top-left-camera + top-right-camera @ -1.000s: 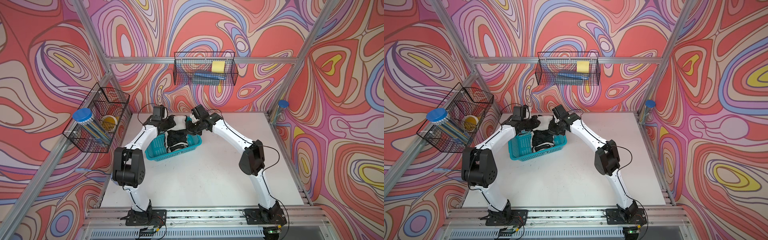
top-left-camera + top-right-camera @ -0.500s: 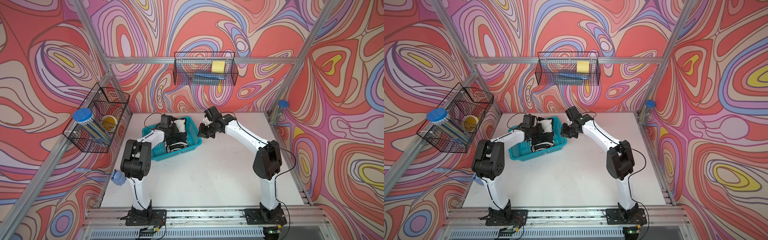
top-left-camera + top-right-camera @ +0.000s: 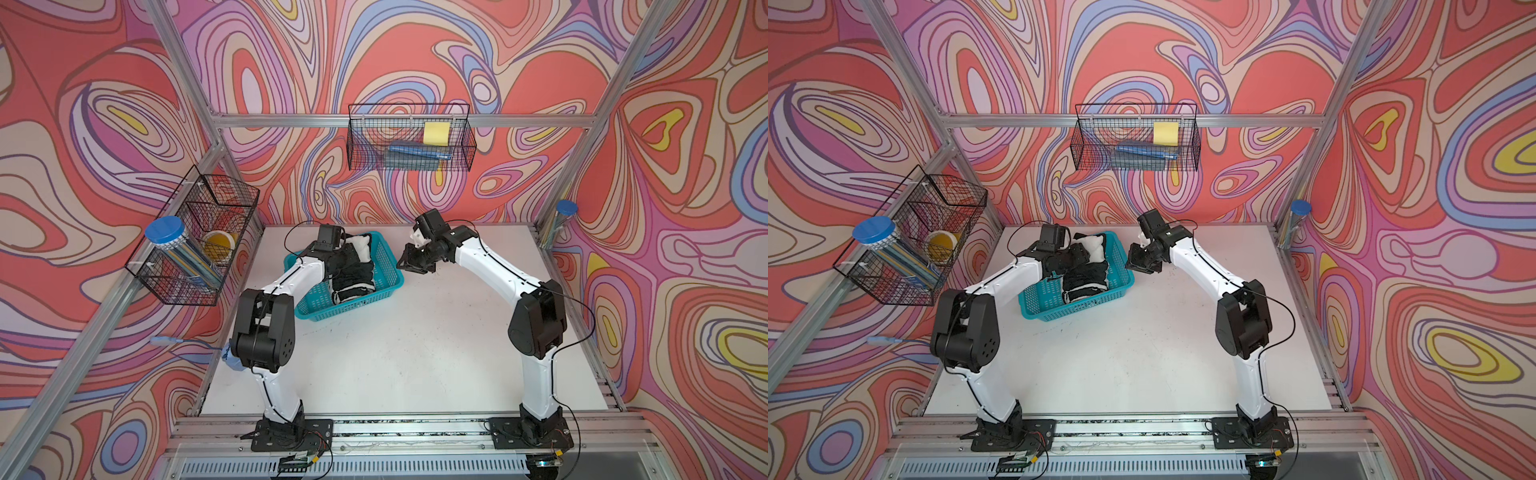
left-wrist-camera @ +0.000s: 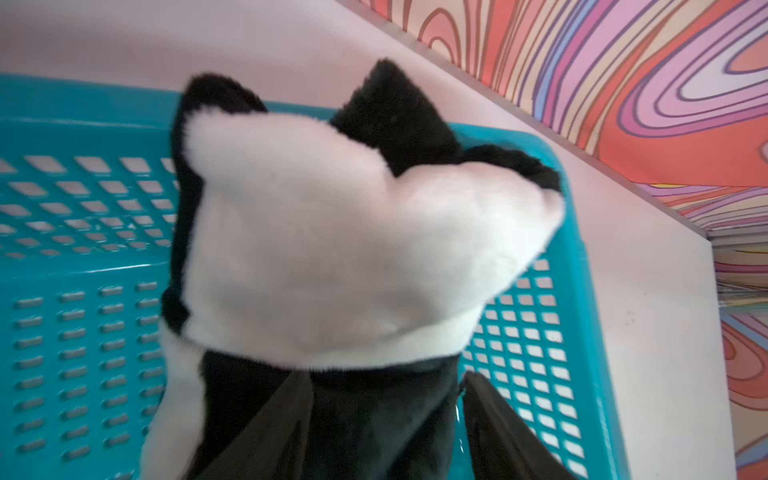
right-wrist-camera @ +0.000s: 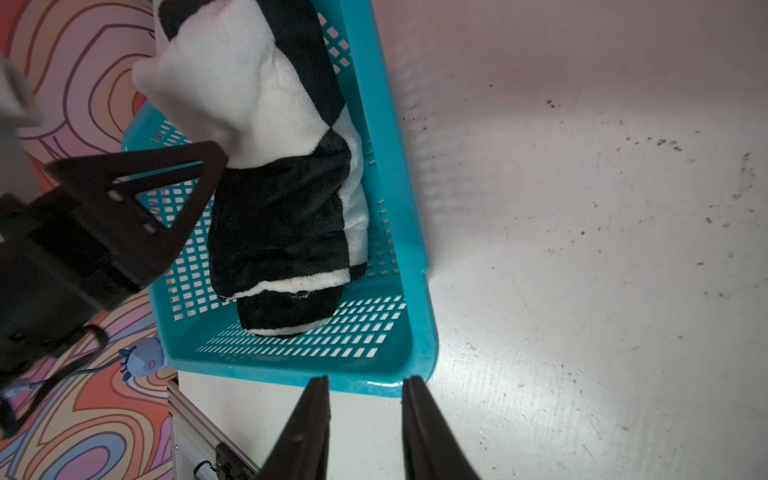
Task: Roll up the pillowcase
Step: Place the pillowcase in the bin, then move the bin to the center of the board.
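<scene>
White tabletop [image 3: 415,353] fills the swirl-walled cell. Towards its back, a teal perforated plastic basket [image 3: 316,309] holds the bundled black-and-white plush pillowcase [image 3: 353,282]. The left gripper [image 4: 386,376] straddles the bundle's black part, jaws apart, not clamping. The right gripper [image 5: 366,380], parted and empty, hangs just beside the basket's rim.

readable text: none | labels: none | brands: none | numbers: none | signs: none
</scene>
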Robot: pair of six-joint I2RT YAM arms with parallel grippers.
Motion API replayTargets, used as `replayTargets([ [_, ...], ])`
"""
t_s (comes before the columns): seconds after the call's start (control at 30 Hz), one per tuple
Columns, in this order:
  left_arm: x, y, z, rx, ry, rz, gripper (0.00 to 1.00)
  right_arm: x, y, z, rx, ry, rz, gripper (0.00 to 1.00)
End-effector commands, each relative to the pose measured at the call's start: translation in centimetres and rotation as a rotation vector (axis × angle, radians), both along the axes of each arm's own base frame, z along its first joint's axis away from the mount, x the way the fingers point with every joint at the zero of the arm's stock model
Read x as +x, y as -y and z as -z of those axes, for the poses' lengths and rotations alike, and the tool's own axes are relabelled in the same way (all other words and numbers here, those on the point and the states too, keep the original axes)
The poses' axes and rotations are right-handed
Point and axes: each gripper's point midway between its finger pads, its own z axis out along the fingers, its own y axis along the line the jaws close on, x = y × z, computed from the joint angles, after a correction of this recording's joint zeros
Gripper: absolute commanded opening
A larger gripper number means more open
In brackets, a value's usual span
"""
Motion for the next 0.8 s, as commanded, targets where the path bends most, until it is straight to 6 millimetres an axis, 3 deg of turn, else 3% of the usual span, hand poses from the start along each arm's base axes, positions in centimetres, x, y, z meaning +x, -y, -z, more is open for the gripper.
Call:
replayTargets([
  [0.0,-2.4,-0.7,-4.9,0.040,0.023,0.030,0.71,0.9,0.5,0.5,-0.021,0.019,-0.025,0.38],
  [0.07,-4.8,-1.0,-6.4,0.035,0.004,0.033,0.60,0.4,0.5,0.4,-0.014,0.013,-0.042,0.25],
  [0.1,-6.5,-0.7,-6.5,0.021,-0.017,0.057,0.43,0.1,0.6,0.4,-0.012,0.013,-0.049,0.10],
  [0.13,-8.0,-0.5,-6.3,0.023,-0.049,0.071,0.17,-0.4,0.8,0.4,-0.012,0.010,-0.050,0.00],
  [0.17,-10.2,-0.2,-5.2,0.039,-0.109,0.083,0.00,-1.0,1.0,0.6,-0.015,0.006,-0.056,0.00],
  [0.3,-19.3,3.5,-0.4,0.057,-0.317,0.244,0.00,-3.2,2.7,2.2,-0.058,-0.029,-0.056,0.00],
  [0.37,-22.8,4.6,1.8,0.072,-0.385,0.283,0.00,-4.0,3.2,2.7,-0.059,-0.045,-0.051,0.00],
  [0.47,-26.2,5.5,4.4,0.060,-0.454,0.297,0.00,-4.6,3.6,3.1,-0.067,-0.056,-0.045,0.00],
  [0.57,-26.5,5.7,7.4,0.051,-0.502,0.269,0.00,-4.5,3.9,3.4,-0.068,-0.065,-0.036,0.00],
  [0.77,-21.0,7.3,12.2,0.135,-0.505,0.231,0.00,-3.8,5.0,3.4,-0.062,-0.085,-0.011,0.00],
])
